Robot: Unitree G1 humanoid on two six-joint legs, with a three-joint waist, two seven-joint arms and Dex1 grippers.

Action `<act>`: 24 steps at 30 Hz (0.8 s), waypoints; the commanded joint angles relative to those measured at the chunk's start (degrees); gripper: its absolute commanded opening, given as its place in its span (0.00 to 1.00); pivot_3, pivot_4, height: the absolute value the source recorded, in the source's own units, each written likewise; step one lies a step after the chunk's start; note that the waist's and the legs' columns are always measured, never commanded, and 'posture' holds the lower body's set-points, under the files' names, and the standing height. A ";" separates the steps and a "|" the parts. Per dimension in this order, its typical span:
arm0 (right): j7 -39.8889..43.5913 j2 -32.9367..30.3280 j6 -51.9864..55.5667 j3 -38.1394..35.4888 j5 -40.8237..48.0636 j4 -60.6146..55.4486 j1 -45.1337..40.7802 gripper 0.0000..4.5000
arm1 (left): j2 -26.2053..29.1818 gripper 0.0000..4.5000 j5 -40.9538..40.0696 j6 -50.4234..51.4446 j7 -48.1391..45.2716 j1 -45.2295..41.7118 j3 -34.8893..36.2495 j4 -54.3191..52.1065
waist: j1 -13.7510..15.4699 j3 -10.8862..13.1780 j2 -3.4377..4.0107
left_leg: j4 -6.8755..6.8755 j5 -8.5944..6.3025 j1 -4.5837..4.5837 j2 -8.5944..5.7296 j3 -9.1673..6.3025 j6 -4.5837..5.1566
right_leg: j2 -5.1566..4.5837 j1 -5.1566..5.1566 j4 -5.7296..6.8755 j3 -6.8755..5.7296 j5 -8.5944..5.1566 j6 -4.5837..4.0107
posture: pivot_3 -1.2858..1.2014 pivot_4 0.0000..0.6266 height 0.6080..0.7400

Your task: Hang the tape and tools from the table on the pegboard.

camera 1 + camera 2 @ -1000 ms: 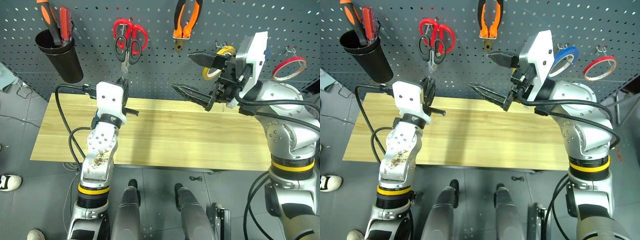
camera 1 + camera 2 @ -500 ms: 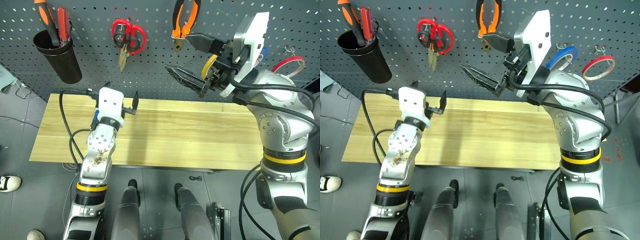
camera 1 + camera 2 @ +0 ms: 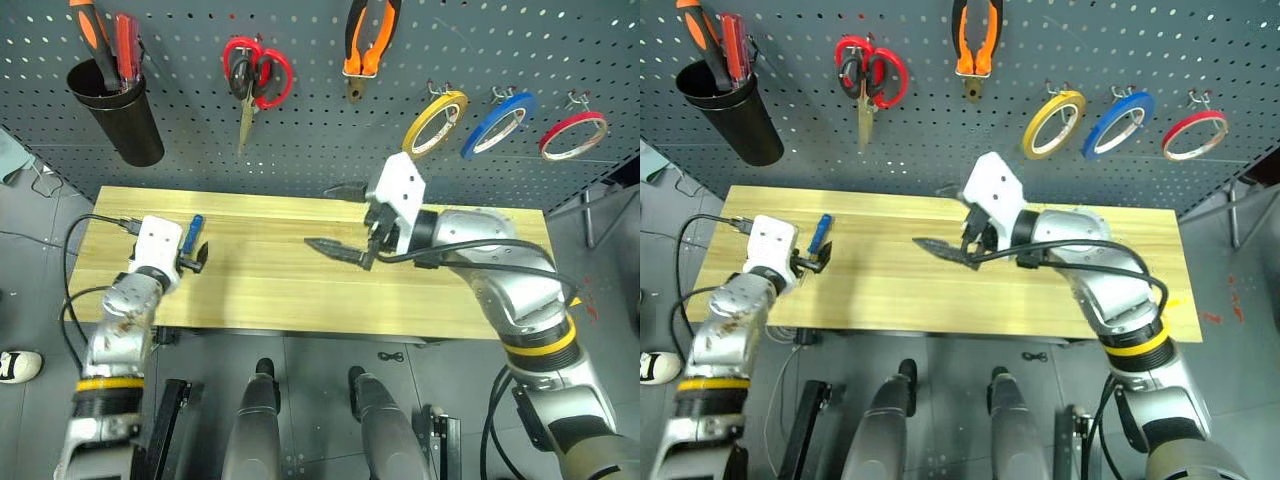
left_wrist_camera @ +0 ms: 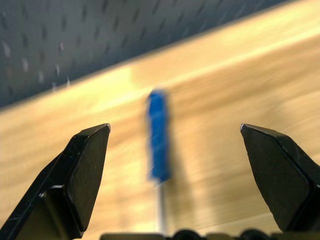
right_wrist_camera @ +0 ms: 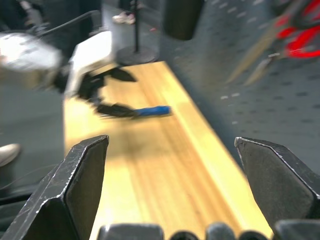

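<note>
The blue-handled screwdriver (image 3: 193, 231) lies on the wooden table (image 3: 440, 300) near its left end. My left gripper (image 3: 197, 257) is open just in front of it, and in the left wrist view the screwdriver (image 4: 159, 135) lies between the spread fingers, untouched. My right gripper (image 3: 320, 215) hovers open and empty over the table's middle. On the pegboard (image 3: 560, 40) hang the small black-handled scissors (image 3: 243, 95), the orange-and-black pliers (image 3: 372, 40) and the red tape (image 3: 573, 135).
Larger red-handled scissors (image 3: 268, 70) share the spot with the small scissors. A black cup (image 3: 120, 110) with orange and red screwdrivers hangs at the board's left. Yellow tape (image 3: 435, 122) and blue tape (image 3: 498, 123) hang beside the red ring.
My left gripper opened, left the small scissors hanging on the board, and dropped down-left to the screwdriver. My right arm lowered from the board to over the table's middle.
</note>
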 commanded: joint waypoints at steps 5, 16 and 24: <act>-5.64 11.30 0.22 2.92 -3.82 2.71 -5.54 1.00 | 3.31 0.99 0.23 -10.31 -9.36 -15.37 -1.68 30.45 | 0.12 -0.03 -0.06 | -0.10 0.01 -0.07 0.00 -0.03 0.00 | 0.00 -0.06 -0.02 -0.07 0.02 -0.05 | 0.54 0.62 1.00; -4.65 13.33 -0.37 2.21 -5.28 4.94 -7.64 1.00 | 3.39 0.94 4.71 -12.98 -11.49 -25.30 -6.70 47.53 | 0.18 -0.04 -0.07 | -0.29 0.01 -0.10 0.04 -0.14 -0.01 | 0.00 -0.09 0.02 -0.28 0.16 -0.45 | 0.53 0.65 1.00; -4.38 12.95 -0.14 1.67 -5.74 5.32 -7.80 1.00 | 3.73 0.16 5.98 -13.41 -11.48 -26.40 -7.79 50.42 | -0.01 -0.04 -0.07 | -0.29 0.03 -0.09 0.07 -0.15 -0.03 | 0.01 -0.10 0.09 -0.31 0.14 -0.44 | 0.53 0.65 1.00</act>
